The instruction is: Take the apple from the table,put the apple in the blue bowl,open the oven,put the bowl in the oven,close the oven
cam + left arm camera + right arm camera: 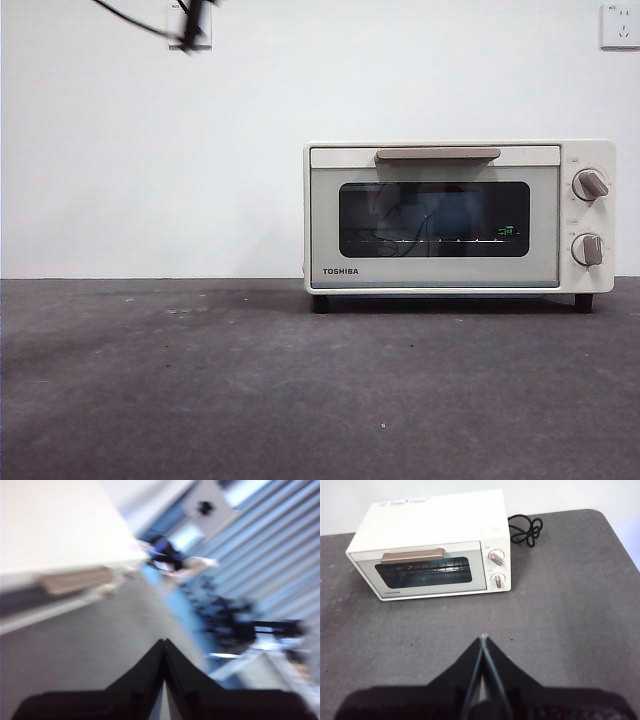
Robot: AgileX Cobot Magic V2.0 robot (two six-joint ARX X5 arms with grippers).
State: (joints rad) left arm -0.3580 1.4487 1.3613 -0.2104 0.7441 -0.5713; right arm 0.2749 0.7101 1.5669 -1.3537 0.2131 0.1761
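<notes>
Left tool (pixel 164 647), right tool (pixel 483 645): matte black, tapered wedge jaws.

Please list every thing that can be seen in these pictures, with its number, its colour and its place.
cream-white boxy Toshiba toaster oven: one, cream-white with dark glass door shut, at the back of the table
beige bar handle: one, beige, along the door's top
round knobs: two, beige-grey, beside the door
black power cord: one, black, coiled right of the oven
dark grey matte table: one, dark grey
left gripper: one, black, shut, near the oven
right gripper: one, black, shut, above the table
</notes>
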